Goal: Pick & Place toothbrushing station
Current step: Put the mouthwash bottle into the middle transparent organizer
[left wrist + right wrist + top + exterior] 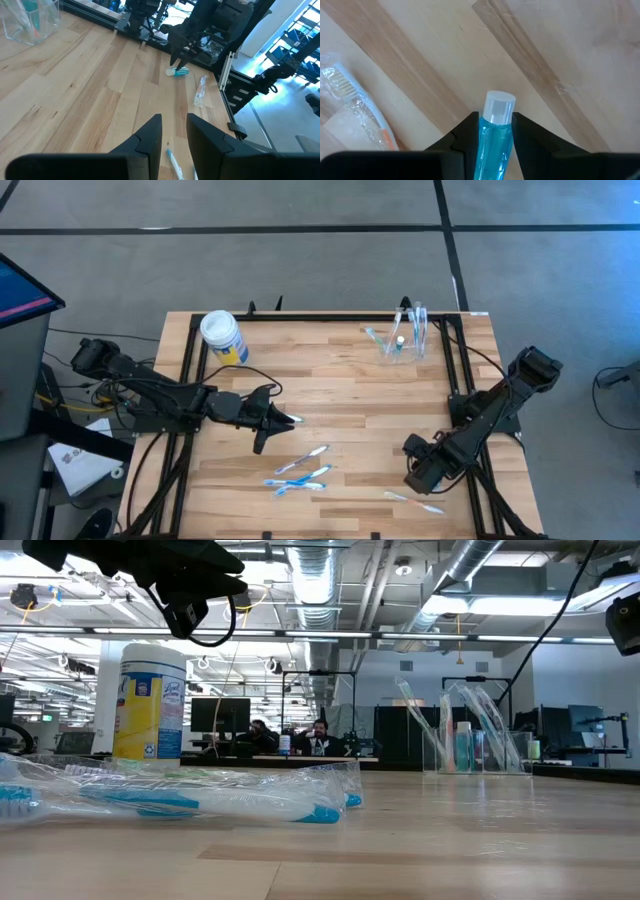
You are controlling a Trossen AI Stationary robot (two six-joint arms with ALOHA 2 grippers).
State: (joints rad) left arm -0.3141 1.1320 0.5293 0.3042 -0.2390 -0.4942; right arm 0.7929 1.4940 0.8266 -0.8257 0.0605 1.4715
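Observation:
The toothbrushing station, a see-through cup with toothbrushes leaning in it, stands upright on its base at the table's far right; it also shows in the low view. My right gripper hangs near the right front, pointing down, part open above a small blue tube with a white cap. My left gripper hovers over the table's middle left, open with nothing between its fingers. Wrapped toothbrushes lie flat near the front middle. My right gripper has the blue tube's body below its two fingers, which come from above and do not hold the tube. The tube lies flat on the wood below the fingertips.
A white-lidded yellow-and-blue canister stands at the far left. One wrapped toothbrush lies just in front of my right gripper, also seen beside it. A black frame rail runs along the table's right side. Bare wood lies between the arms.

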